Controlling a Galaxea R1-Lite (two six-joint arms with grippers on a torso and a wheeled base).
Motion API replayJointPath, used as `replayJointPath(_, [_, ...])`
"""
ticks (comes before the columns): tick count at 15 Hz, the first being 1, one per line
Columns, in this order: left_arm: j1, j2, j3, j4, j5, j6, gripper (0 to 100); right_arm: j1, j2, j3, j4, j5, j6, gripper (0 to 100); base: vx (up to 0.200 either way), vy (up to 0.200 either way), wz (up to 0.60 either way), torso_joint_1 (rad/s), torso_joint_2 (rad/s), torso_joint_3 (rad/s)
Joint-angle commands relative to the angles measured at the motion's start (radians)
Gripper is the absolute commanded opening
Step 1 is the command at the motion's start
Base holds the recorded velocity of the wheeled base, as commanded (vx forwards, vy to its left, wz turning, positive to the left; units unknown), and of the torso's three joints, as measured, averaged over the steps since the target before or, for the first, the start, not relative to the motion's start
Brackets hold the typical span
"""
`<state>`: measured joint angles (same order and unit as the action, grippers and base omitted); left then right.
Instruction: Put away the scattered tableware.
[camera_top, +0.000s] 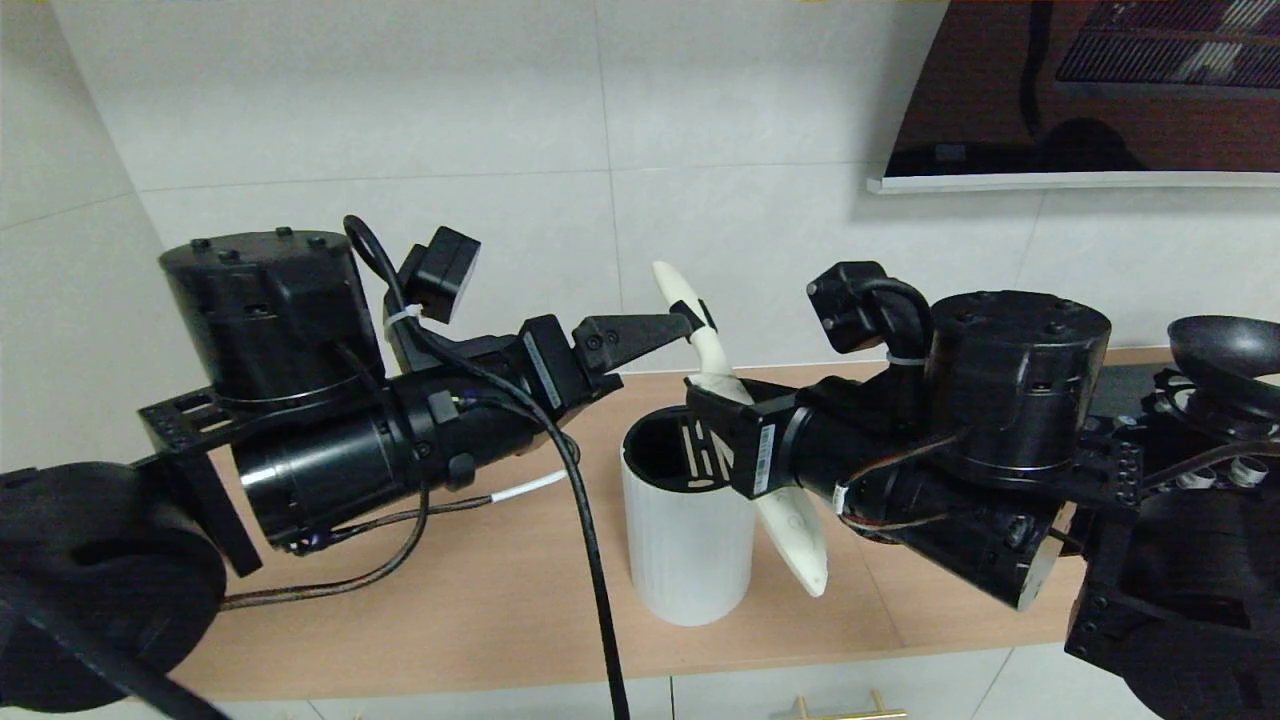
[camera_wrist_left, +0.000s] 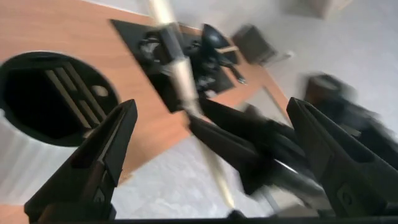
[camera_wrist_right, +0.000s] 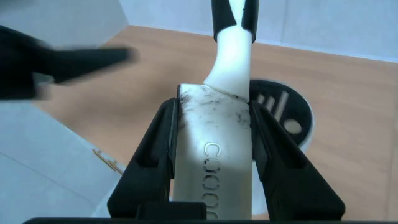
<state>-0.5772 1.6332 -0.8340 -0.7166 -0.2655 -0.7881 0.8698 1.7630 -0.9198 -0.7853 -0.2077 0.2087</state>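
The white spoon (camera_top: 795, 525) is held in the air, tilted, with its thin handle pointing up and far and its broad end hanging down on the near right side. The broad end is outside the white cup (camera_top: 690, 560), just beside the cup's right wall as the head view shows it. The right gripper (camera_top: 722, 420) comes from the right and holds the spoon at its middle. In the right wrist view its jaws are clamped on both flat edges of the spoon (camera_wrist_right: 214, 143), and the dark mouth of the cup (camera_wrist_right: 286, 115) lies below and behind.

The left gripper (camera_top: 680, 328) comes from the left, with its tip at the upper part of the handle. In the left wrist view its jaws stand wide apart, and the blurred handle (camera_wrist_left: 180, 81) passes between them. I cannot tell if a finger touches it.

The cup stands upright on the wooden counter (camera_top: 450, 600). At the far right there is a black pan (camera_top: 1225, 345), and behind it a white tiled wall (camera_top: 400, 100).
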Motion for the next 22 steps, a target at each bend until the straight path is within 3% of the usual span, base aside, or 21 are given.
replayJointPath(1, [-0.009, 0.056, -0.01, -0.007, 0.011, 0.0, 100, 0.018, 0.007, 0.012, -0.015, 0.002, 0.0, 0, 0.0, 0.0, 0.0, 0.0, 0.0, 0.0])
replayJointPath(11, [-0.019, 0.1, 0.0, -0.103, 0.031, 0.004, 100, 0.08, 0.003, 0.047, -0.022, 0.004, -0.003, 0, 0.0, 0.0, 0.0, 0.0, 0.0, 0.0])
replayJointPath(21, [-0.019, 0.108, 0.0, -0.109, 0.04, 0.006, 100, 0.106, -0.005, 0.076, -0.022, 0.007, -0.009, 0, 0.0, 0.0, 0.0, 0.0, 0.0, 0.0])
replayJointPath(22, [-0.019, 0.109, 0.0, -0.109, 0.043, 0.006, 0, 0.107, -0.005, 0.078, -0.022, 0.007, -0.009, 0, 0.0, 0.0, 0.0, 0.0, 0.0, 0.0])
